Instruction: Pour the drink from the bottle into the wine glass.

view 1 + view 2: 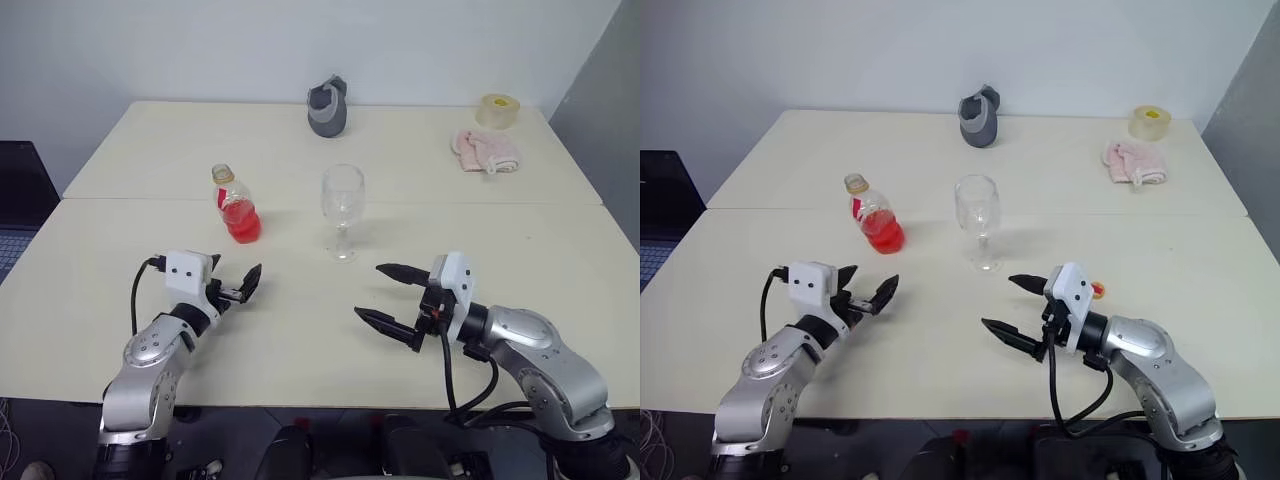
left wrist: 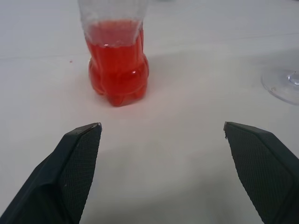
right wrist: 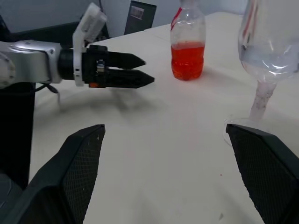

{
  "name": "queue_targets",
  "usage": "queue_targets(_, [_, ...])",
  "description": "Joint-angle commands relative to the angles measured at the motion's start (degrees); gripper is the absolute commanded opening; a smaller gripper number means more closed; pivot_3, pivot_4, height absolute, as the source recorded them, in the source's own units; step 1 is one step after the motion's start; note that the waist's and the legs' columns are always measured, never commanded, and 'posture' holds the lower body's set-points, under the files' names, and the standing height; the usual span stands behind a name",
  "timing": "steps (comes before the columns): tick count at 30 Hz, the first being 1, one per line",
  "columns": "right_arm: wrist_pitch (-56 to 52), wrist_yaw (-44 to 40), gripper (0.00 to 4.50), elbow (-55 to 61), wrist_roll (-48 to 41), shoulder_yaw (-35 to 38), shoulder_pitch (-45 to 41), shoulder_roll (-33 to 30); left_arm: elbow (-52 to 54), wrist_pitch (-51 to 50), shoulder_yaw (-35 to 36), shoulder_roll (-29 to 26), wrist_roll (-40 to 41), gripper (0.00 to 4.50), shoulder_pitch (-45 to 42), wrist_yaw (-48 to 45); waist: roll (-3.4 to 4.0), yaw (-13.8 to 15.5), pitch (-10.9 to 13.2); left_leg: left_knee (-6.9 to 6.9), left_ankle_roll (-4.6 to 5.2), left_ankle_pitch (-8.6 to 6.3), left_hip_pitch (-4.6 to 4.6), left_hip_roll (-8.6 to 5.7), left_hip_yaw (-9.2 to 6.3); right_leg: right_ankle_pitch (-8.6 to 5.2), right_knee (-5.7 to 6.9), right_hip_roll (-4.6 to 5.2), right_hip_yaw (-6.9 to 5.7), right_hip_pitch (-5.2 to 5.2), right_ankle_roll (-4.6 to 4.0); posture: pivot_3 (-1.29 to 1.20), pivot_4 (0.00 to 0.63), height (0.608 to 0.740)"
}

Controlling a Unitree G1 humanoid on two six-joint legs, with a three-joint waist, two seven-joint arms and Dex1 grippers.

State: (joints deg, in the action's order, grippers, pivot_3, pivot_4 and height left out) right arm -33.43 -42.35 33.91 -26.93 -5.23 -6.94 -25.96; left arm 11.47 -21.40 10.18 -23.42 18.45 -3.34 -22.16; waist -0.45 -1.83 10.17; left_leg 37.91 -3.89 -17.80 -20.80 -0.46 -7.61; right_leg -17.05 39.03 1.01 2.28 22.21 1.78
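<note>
Bottle (image 1: 236, 207) with the red drink (image 1: 243, 222) stands upright on the pale table (image 1: 300, 340), capped, and the drink fills only its lower part. Wine glass (image 1: 342, 210) stands upright to the right of the bottle, near it but apart, and looks empty. Left gripper (image 1: 247, 283) hangs low over the table in front of the bottle, pointing toward it, with its jaws wide apart and nothing between them. Right gripper (image 1: 389, 295) is in front of the wine glass, its jaws also spread wide and holding nothing. A grey object (image 1: 329, 106), a pink cloth (image 1: 486, 150) and a tape roll (image 1: 497, 110) lie at the far side.
</note>
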Motion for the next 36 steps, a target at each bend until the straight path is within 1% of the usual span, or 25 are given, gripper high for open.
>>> queue_targets(1, [-1.24, 1.85, 4.44, 3.34, -3.43, 1.51, -1.51, 0.69, -2.86, 4.21, -0.5, -0.97, -1.89, 4.5, -2.6, -1.76, 0.0, 0.02, 0.0, 0.01, 0.0, 0.01, 0.0, 0.0, 0.0, 0.0, 0.01, -0.01, 0.0, 0.0, -0.01, 0.0, 0.15, 0.74])
queue_targets(6, [-2.61, 5.06, 4.44, 3.88, -4.73, 1.87, -3.14, 1.41, -8.19, 7.43, -0.18, -1.16, -3.34, 4.5, -6.54, -2.12, 0.0, 0.08, 0.0, 0.01, -0.05, 0.04, -0.02, 0.01, -0.03, 0.02, 0.01, -0.01, 0.0, 0.01, 0.0, 0.0, 0.15, 0.74])
queue_targets(8, [-3.54, 6.11, 4.44, 3.82, -6.13, 3.28, -3.21, 1.39, -11.05, 8.64, -0.03, -1.68, -3.67, 4.5, -8.62, -2.97, -0.01, 0.13, 0.0, 0.01, -0.15, 0.09, -0.03, 0.01, -0.02, 0.03, -0.02, 0.01, 0.0, 0.01, 0.01, 0.0, 0.15, 0.74])
queue_targets(15, [-4.86, 7.77, 4.44, 4.16, -7.87, 4.73, -3.55, 0.68, -17.68, 11.27, -0.11, -2.28, -4.01, 4.5, -14.19, -4.42, -0.01, 0.14, 0.0, 0.01, -0.16, 0.09, -0.07, 0.0, -0.01, 0.03, -0.04, 0.05, -0.01, 0.03, 0.02, 0.0, 0.15, 0.74])
queue_targets(25, [-4.74, 8.42, 4.44, 4.1, -8.4, 4.4, -3.66, -0.22, -21.93, 13.45, -0.26, -2.09, -5.07, 4.5, -18.41, -4.76, -0.01, 0.12, 0.0, 0.02, -0.16, 0.1, -0.07, 0.0, -0.03, 0.03, -0.02, 0.04, -0.02, 0.03, 0.02, 0.0, 0.15, 0.74])
queue_targets(36, [-4.2, 8.66, 4.44, 3.19, -8.5, 4.12, -4.26, -0.72, -21.55, 12.87, 0.75, -2.59, -4.88, 4.5, -19.38, -3.27, -0.01, 0.11, 0.0, 0.02, -0.16, 0.1, -0.07, 0.01, -0.04, 0.03, -0.02, 0.04, -0.01, 0.03, 0.02, 0.0, 0.15, 0.74])
